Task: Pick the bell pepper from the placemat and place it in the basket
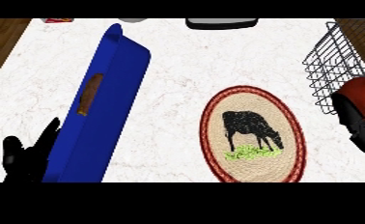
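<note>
The oval woven placemat [253, 133], red-rimmed with a black cow on it, lies at the centre right with nothing on it. The red bell pepper [354, 89] shows at the right edge, just in front of the wire basket [329, 63] and beside its near wall. My right hand [352, 120] is curled round the pepper from below and hides most of it. At the lower left corner rests my left hand [21, 156], open with fingers up and holding nothing.
A long blue tray-like object [107, 117] runs diagonally along the left, with a brown oblong item [90, 94] on it. At the far edge are a dark flat object [221, 23], a grey item [133, 20] and a red item [57, 20].
</note>
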Controlling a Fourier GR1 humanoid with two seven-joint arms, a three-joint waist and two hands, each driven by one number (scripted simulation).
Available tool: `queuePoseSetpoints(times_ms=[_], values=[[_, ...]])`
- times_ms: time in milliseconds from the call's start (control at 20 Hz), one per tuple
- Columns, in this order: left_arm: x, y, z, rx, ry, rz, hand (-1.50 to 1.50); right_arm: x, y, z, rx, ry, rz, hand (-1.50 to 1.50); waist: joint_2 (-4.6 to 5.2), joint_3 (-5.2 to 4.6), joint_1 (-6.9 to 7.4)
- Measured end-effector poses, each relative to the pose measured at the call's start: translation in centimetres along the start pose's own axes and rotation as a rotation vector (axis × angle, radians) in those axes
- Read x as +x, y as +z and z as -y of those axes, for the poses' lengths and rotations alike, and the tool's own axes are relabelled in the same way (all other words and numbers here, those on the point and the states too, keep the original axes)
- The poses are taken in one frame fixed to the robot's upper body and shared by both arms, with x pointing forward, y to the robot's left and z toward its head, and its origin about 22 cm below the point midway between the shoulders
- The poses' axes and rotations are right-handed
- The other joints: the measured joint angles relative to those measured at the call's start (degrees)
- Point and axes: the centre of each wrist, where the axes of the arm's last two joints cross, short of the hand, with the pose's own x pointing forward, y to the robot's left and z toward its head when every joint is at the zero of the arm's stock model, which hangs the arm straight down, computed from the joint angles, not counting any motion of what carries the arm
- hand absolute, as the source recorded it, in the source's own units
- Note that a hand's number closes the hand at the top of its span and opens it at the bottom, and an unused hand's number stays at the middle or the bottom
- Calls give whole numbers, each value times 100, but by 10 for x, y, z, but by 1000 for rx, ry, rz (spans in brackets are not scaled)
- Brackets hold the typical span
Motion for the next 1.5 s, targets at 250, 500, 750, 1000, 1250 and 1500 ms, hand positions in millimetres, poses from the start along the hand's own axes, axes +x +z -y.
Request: queuePoseSetpoints(times_ms=[250, 500, 750, 1000, 1250, 1500], values=[[2, -4, 5, -25, -3, 16, 0, 8, -28, 39, -62, 1, -44, 150, 15, 6, 104], [2, -9, 7, -51, -6, 22, 0, 8, -63, 74, -85, 15, -79, 150, 27, 7, 167], [5, -11, 14, -48, -17, 32, 0, -6, -94, 94, -81, 66, -116, 150, 48, 10, 247], [6, -14, 18, -58, -20, 40, 0, -30, -121, 95, -66, 69, -146, 150, 56, 14, 298], [6, -16, 19, -67, -14, 35, 0, -64, -140, 92, -53, -18, -193, 150, 50, 28, 303], [7, -16, 20, -68, -11, 33, 0, -100, -150, 85, -59, -104, -221, 150, 52, 13, 300]])
